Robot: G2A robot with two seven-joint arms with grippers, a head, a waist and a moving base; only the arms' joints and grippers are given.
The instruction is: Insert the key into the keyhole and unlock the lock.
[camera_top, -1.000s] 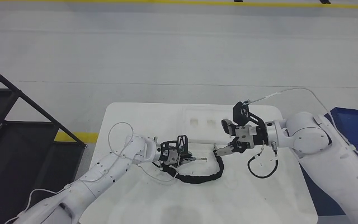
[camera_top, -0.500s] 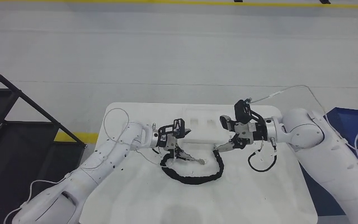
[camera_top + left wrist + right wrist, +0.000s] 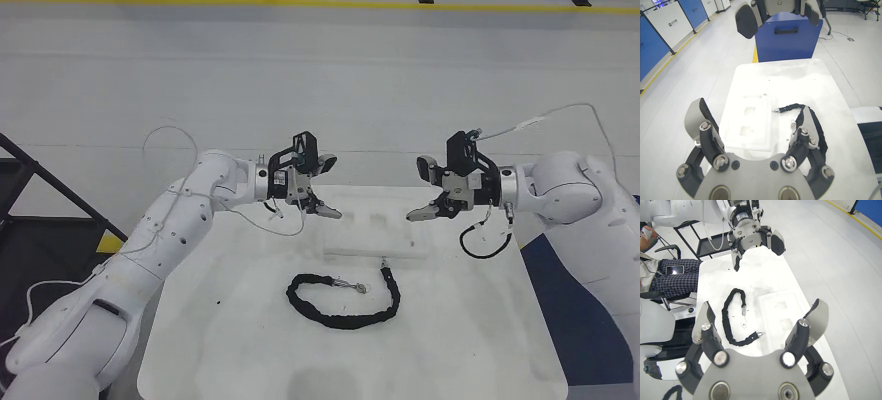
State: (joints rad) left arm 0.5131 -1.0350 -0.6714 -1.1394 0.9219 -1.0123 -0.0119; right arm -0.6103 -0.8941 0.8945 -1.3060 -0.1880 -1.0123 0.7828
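The left end effector [image 3: 323,208] is hanging wide and holding nothing, raised over the tray's [image 3: 375,242] left end. The right end effector [image 3: 424,211] is doing the same over the tray's right end, wide and bare.

A second ago both were on the robot's side of the tray, the left one low at the key [image 3: 358,288] and the right one raised over the pin [image 3: 760,333] end of the chain [image 3: 340,317]. Since then the left one has been letting go and both have been rising up and back, so they are now facing each other across the tray.

The chain is lying in an open curve on the desk [image 3: 230,340], just beside the tray on the robot's side. Its barrel [image 3: 743,310] and pin are lying apart. The key is resting at the barrel's mouth; whether it is seated inside, I cannot tell.

With the ends parted and both end effectors pulling away, the unlocking is looking finished.
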